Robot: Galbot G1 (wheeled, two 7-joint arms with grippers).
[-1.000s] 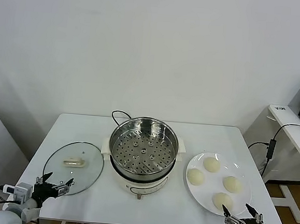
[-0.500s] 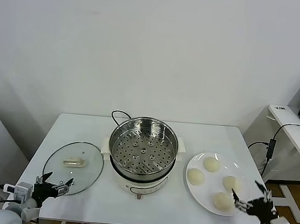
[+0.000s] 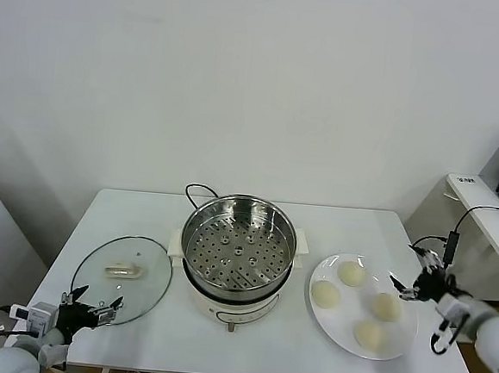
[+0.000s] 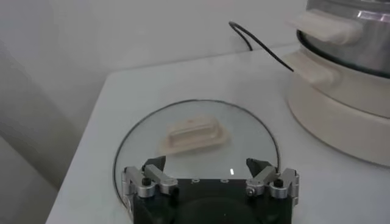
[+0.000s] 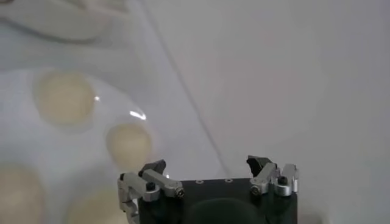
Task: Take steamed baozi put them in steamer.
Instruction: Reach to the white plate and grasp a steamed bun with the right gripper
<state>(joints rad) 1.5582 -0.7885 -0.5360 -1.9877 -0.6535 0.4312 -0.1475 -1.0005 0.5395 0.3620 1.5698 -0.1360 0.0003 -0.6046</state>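
Nothing moved yet: all four buns remain for us to transfer.

Our left gripper (image 3: 90,310) waits spread by the glass lid (image 3: 122,277); the steamer (image 3: 237,253) sits empty; four steamed baozi (image 3: 351,273) lie on the plate (image 3: 400,338); our right gripper (image 3: 415,276) hovers spread beside them.

A white table (image 3: 237,341) stands in front of a plain wall. Three things sit right on it. In the middle is the steamer (image 3: 237,259), a shiny round pot with lots of little holes inside, on a white base. A black cord (image 3: 199,189) comes out from behind it. To the left lies a round glass lid (image 3: 122,278) with a white handle, flat on the table. To the right is a white plate (image 3: 404,333). The plate and the lid do not touch the steamer.
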